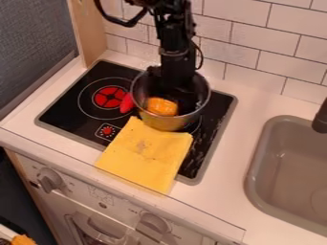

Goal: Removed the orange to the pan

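My gripper (176, 88) hangs from the top edge down into a round metal pan (168, 123), which stands on the right part of the black stove. Inside the pan, toward its front left, lies the orange (162, 106). The gripper's lower part is dark against the pan's interior, just behind and to the right of the orange. Whether the two touch I cannot tell.
A red object (127, 103) lies against the pan's left side, by the red burner (109, 97). In front of the pan, a yellow cloth (147, 155) covers stove and counter. The sink (256, 174) and dark faucet (321, 118) are right; a tiled wall stands behind.
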You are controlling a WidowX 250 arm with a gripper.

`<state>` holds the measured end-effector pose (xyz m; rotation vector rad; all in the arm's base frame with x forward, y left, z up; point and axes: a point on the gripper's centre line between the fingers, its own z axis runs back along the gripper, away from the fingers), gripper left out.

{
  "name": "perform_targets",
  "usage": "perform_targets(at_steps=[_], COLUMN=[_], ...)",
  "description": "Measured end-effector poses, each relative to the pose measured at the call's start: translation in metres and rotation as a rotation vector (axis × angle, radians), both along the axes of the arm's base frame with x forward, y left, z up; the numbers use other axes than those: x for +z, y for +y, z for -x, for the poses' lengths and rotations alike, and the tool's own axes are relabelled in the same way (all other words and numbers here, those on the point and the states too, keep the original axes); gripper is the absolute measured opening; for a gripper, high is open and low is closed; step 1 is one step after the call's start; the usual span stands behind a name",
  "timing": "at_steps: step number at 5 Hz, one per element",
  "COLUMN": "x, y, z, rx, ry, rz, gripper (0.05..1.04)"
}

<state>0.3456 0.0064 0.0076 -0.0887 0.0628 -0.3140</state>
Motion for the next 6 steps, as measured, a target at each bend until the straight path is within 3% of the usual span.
perform_targets(at_steps=[2,3,4,5,6], x=[0.007,0.039,0.053,0.062,0.06], y=[-0.006,-0.011,-0.011,-0.01,-0.004], z=[-0.009,-0.025,-0.036,-0.042,-0.036], rx=[-0.008,-0.034,-0.033,-0.018,0.011], ry=[-0.04,-0.136,-0.178,-0.197,-0.154], rz=[0.037,0.066,0.096,0.114,0.105], gripper=[0.365,0.143,0.056,0.078,0.212])
